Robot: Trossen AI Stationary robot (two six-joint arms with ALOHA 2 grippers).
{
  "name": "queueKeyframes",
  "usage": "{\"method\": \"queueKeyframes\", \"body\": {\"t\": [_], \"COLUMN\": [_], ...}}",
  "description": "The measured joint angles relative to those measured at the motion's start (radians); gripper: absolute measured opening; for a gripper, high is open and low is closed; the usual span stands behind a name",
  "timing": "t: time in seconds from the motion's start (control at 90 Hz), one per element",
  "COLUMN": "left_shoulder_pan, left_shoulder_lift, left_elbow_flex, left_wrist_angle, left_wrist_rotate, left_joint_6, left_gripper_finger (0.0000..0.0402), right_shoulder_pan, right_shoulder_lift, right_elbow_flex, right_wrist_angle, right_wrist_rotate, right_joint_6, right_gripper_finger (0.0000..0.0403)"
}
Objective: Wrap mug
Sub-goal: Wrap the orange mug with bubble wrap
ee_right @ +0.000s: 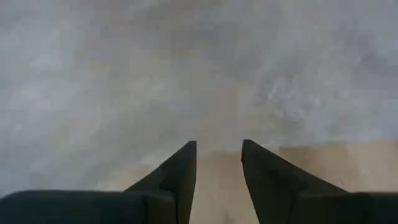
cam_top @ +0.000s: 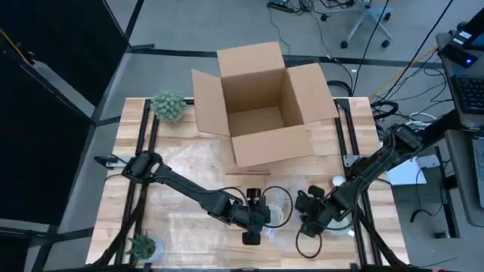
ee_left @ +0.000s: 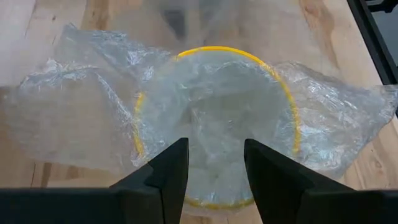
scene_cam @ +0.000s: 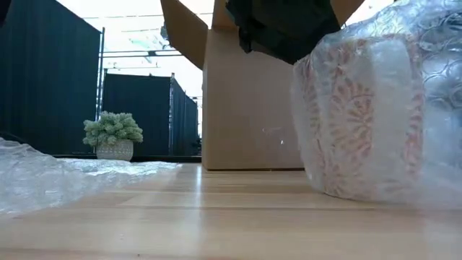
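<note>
The mug (ee_left: 214,124), yellow-rimmed with a reddish leaf pattern, stands on the table (cam_top: 189,227) in front of the open cardboard box (cam_top: 261,102), toward the near edge, already loosely draped in bubble wrap (ee_left: 74,118). The wrap sags into the mouth of the mug and spreads out in loose flaps on either side of it.

The left hand (ee_left: 214,168) hangs just above the mug's rim with its fingers apart, holding nothing. The right hand (ee_right: 217,162) is close beside the mug on the side away from the left arm, fingers apart too, pressed up near the wrap — whether it touches the film I cannot tell.

The step now looks like gathering the loose flaps. It would go best if one hand pins the mug or the film already lying over it while the other takes a flap by its outer edge and folds it snugly over — a pull on unpinned wrap may simply tip or drag the mug. A small potted plant (cam_top: 168,106) stands beside the box, well clear.
</note>
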Motion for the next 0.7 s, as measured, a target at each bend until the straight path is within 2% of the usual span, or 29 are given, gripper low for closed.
{"method": "queueKeyframes", "body": {"t": [0.133,0.311,0.556,0.7], "left_shoulder_pan": [0.001,0.004,0.003,0.003], "left_shoulder_lift": [0.000,0.000,0.000,0.000], "left_elbow_flex": [0.000,0.000,0.000,0.000], "left_wrist_angle": [0.000,0.000,0.000,0.000], "left_wrist_rotate": [0.010,0.028,0.030,0.031], "left_joint_6": [0.000,-0.003,-0.004,-0.004], "left_gripper_finger": [0.0146,0.0146,0.0146,0.0146], "right_shoulder_pan": [0.000,0.000,-0.009,-0.036], "right_shoulder_lift": [-0.072,-0.240,-0.417,-0.451], "right_elbow_flex": [0.000,0.000,0.000,0.000], "right_wrist_angle": [-0.031,-0.085,-0.209,-0.245], "right_wrist_rotate": [-0.039,-0.105,-0.049,0.007], "right_joint_6": [0.057,0.114,0.248,0.332], "right_gripper_finger": [0.0120,0.0137,0.0158,0.0162]}}
